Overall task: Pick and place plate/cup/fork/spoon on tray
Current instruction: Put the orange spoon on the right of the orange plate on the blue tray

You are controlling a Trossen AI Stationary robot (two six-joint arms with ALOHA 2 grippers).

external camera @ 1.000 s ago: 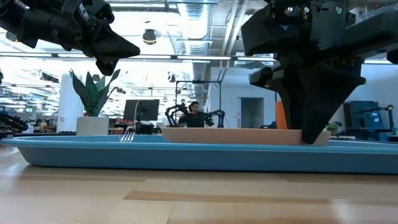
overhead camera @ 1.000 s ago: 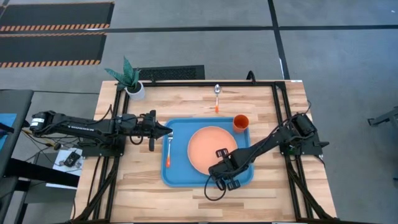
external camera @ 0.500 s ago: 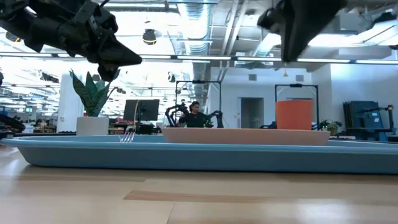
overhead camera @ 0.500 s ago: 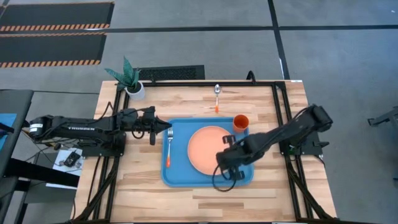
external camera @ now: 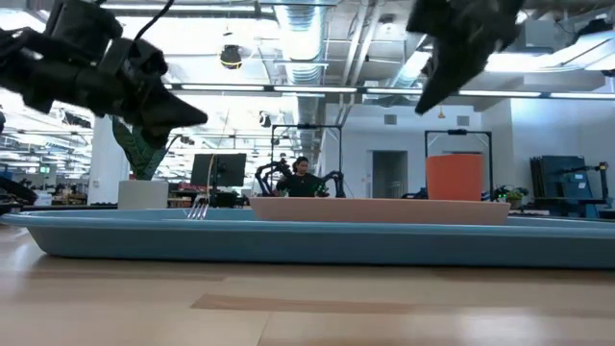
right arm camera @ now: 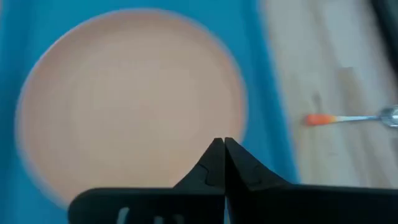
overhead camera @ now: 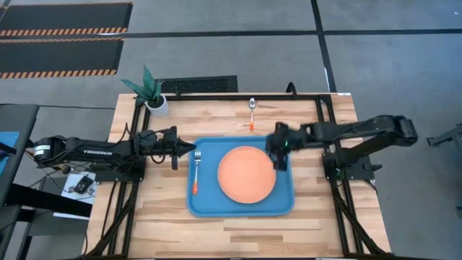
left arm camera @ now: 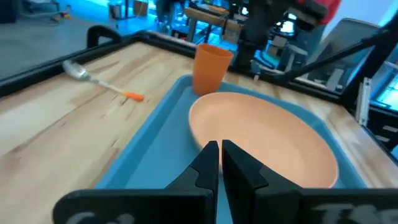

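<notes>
The blue tray [overhead camera: 209,206] lies mid-table. The salmon plate [overhead camera: 245,177] lies flat in it and also shows in the left wrist view [left arm camera: 261,140]. The fork [overhead camera: 196,172] lies in the tray along its left rim, tines toward the far edge. The orange cup [external camera: 454,177] stands upright in the tray's far right corner; in the high view my right arm hides it. The spoon [overhead camera: 252,112] lies on the table beyond the tray. My right gripper [overhead camera: 275,157] is shut, above the plate's far right edge. My left gripper [overhead camera: 193,150] is shut, above the tray's left rim near the fork's tines.
A white pot with a green plant [overhead camera: 154,97] stands at the table's far left corner. Black frame rails [overhead camera: 317,115] run along the table's left, right and far sides. Bare wood shows between the tray and the near edge [overhead camera: 238,235].
My right gripper has risen from the tray's near right corner and swung toward the far edge, across the plate, to above the cup and the plate's far right edge. My left gripper has sunk a little and drawn slightly toward the left edge. Plate, cup, fork and spoon have stayed put.
</notes>
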